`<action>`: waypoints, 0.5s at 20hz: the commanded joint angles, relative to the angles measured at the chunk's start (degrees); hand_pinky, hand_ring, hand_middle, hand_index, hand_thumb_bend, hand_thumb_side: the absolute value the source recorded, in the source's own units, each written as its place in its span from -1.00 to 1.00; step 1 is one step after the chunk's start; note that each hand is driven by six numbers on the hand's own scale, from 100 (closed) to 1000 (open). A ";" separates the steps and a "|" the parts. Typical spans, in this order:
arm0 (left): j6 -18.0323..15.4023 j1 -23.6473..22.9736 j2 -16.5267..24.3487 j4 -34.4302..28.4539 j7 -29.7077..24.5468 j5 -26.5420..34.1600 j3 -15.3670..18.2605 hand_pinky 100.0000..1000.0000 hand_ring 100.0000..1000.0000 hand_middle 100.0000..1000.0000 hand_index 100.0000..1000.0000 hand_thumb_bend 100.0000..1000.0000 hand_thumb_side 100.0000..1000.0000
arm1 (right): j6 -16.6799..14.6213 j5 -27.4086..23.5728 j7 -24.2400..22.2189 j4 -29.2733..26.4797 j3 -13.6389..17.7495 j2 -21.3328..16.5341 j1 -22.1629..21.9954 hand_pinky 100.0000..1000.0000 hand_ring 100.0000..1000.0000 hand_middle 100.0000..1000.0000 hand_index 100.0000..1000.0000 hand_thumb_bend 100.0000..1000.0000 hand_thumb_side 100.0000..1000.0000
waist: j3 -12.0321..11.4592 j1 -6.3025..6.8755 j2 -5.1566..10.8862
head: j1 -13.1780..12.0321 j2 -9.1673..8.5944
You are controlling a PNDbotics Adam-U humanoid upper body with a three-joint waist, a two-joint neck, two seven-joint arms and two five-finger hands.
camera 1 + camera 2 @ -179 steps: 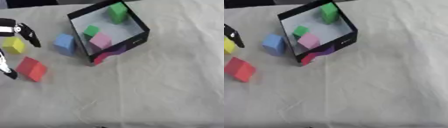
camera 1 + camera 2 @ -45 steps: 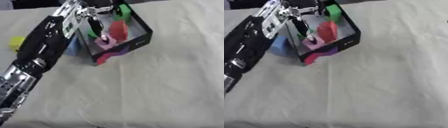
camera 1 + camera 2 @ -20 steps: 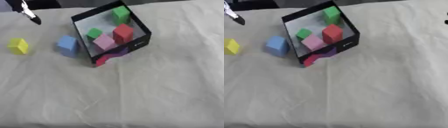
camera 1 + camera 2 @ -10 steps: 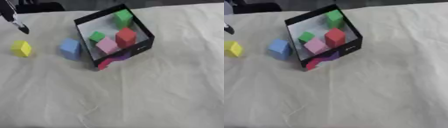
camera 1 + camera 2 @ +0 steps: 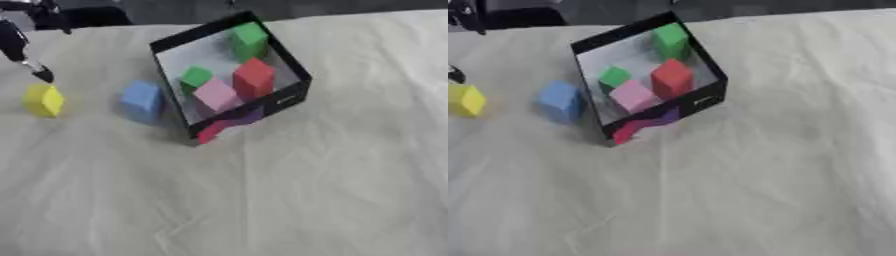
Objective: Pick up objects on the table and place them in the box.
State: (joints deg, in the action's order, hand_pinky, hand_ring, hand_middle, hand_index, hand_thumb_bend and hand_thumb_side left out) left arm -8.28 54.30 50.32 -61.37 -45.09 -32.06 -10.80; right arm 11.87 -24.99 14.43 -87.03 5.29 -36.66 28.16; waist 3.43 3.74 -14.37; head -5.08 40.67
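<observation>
A black box [image 5: 282, 100] with a white floor stands tilted at the upper middle. In it lie a red block [image 5: 254, 77], a pink block [image 5: 216, 95], a small green block [image 5: 195, 77] and a larger green block [image 5: 249, 40]. A blue block [image 5: 143, 101] rests on the cloth just left of the box. Further left lies a yellow block [image 5: 44, 100]. My left hand [image 5: 17, 46] hangs at the upper left edge with fingers straight and empty, one fingertip just above the yellow block, apart from it. My right hand does not show.
A wrinkled white cloth [image 5: 306, 190] covers the table. Dark objects [image 5: 87, 15] stand beyond the far edge at the upper left. The box's front wall carries a red and purple mark [image 5: 229, 122].
My left hand let the red block go in the box, drew back to the upper left, and has now come down towards the yellow block. The whole picture has shifted a little.
</observation>
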 commanded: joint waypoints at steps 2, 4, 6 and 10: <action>0.21 0.11 3.45 -0.75 -0.43 1.17 0.54 0.57 0.46 0.37 0.33 0.16 -1.00 | 0.13 0.39 0.17 -1.13 0.55 -2.43 0.44 0.42 0.56 0.34 0.52 -0.59 -0.05 | -0.07 -0.37 -0.10 | -0.10 -0.70; 0.64 -0.27 3.76 -0.90 -0.77 1.66 0.51 0.57 0.46 0.37 0.33 0.08 -1.00 | 0.15 0.44 0.12 -1.10 0.50 -2.47 0.42 0.42 0.56 0.34 0.52 -0.59 -0.05 | -0.11 -0.35 -0.15 | -0.08 -0.62; 0.99 -0.84 4.20 -1.21 -1.15 1.98 0.34 0.56 0.46 0.37 0.32 0.00 -1.00 | 0.17 0.51 0.10 -1.06 0.48 -2.53 0.35 0.42 0.56 0.34 0.52 -0.59 -0.05 | -0.18 -0.31 -0.17 | -0.03 -0.53; 1.49 -2.32 5.21 -1.83 -1.67 2.36 0.13 0.56 0.47 0.38 0.31 -0.04 -1.00 | 0.17 0.59 0.07 -1.03 0.49 -2.60 0.25 0.42 0.56 0.34 0.52 -0.59 -0.05 | -0.23 -0.28 -0.19 | 0.07 -0.41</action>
State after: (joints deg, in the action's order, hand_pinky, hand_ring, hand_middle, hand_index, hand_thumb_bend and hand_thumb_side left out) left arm -6.97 51.32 52.56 -62.40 -46.54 -30.18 -11.04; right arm 12.00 -24.77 14.50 -87.03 5.28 -36.85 27.79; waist 3.25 3.74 -14.52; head -4.98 40.66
